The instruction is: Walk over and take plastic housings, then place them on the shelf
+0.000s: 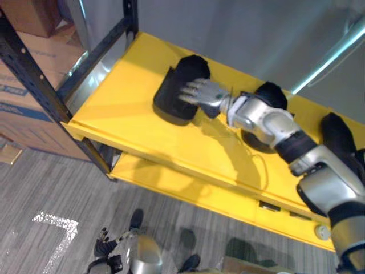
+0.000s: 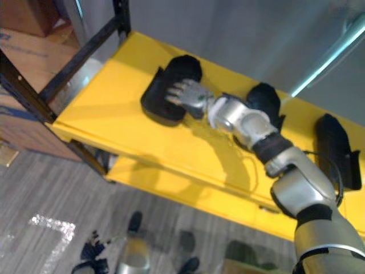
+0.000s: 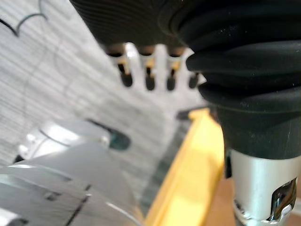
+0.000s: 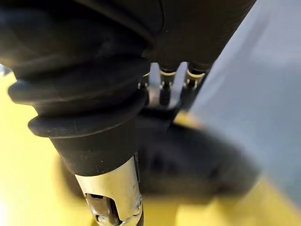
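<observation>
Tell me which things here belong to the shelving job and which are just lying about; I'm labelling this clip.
Job: left housing, middle housing, right housing, all black plastic; the yellow shelf under them; the right hand, fingers straight on the left housing.
Lying about: cardboard boxes beside the shelf; the left hand hangs idle.

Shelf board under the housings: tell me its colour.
Bright yellow shelf board, best in the left eye view.
</observation>
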